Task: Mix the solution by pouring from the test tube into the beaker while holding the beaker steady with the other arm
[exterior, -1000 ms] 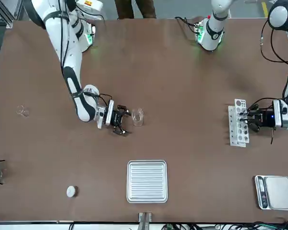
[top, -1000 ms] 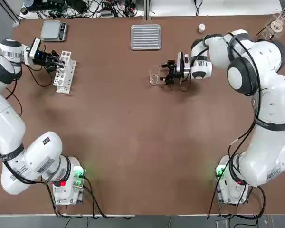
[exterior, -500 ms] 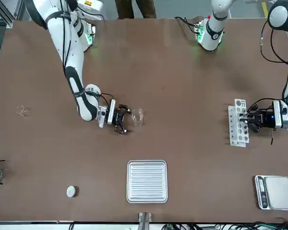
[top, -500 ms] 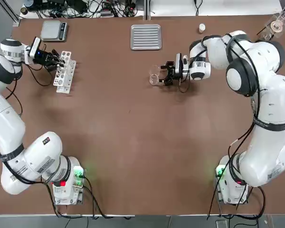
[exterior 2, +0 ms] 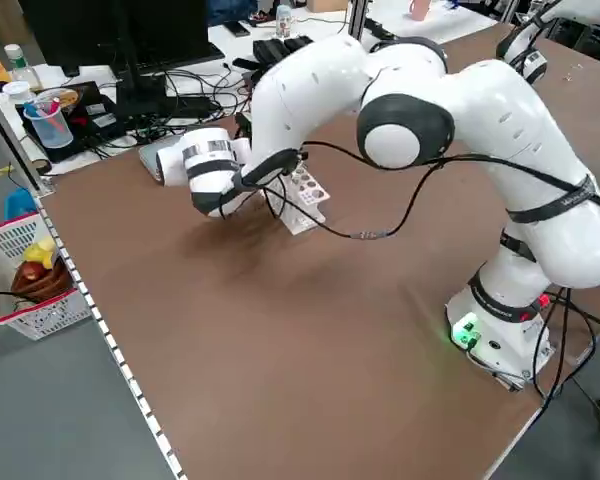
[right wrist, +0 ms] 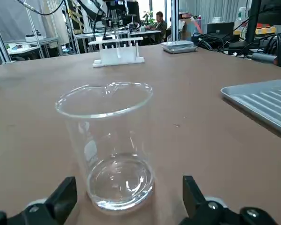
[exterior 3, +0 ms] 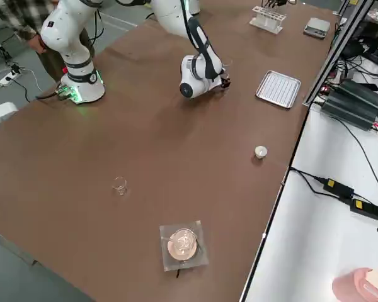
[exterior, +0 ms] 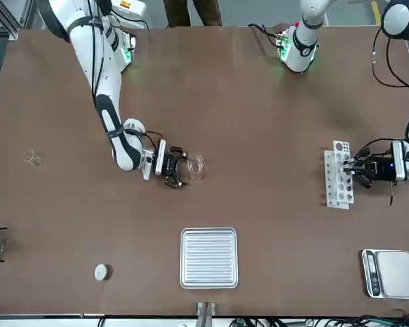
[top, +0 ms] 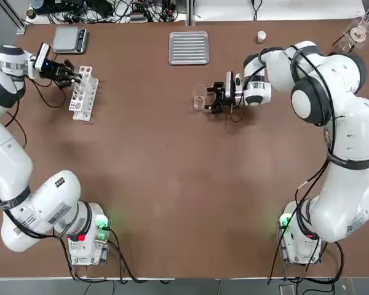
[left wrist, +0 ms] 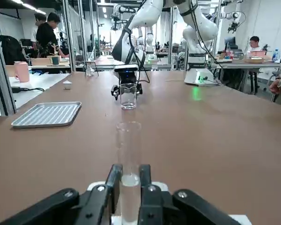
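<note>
Overhead, our left gripper (top: 74, 75) sat at ten o'clock, clamped tight on a tube (left wrist: 129, 159) standing in the rack (top: 83, 92). Toward one o'clock of centre, the beaker (top: 200, 98) stood upright just off our right gripper (top: 214, 98), whose fingers (right wrist: 61, 199) were spread wide, holding nothing.

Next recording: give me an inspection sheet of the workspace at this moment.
Surface: brown table, no spills seen.
Job's things: small clear glass beaker upright; clear test tube in white rack.
Clutter: ribbed metal tray, grey scale, small white cap.
Grippers: left gripper shut on the test tube; right gripper open, fingers either side of the beaker, not gripping.
Cables: black cables at both bases.
Surroundings: people at far benches.
</note>
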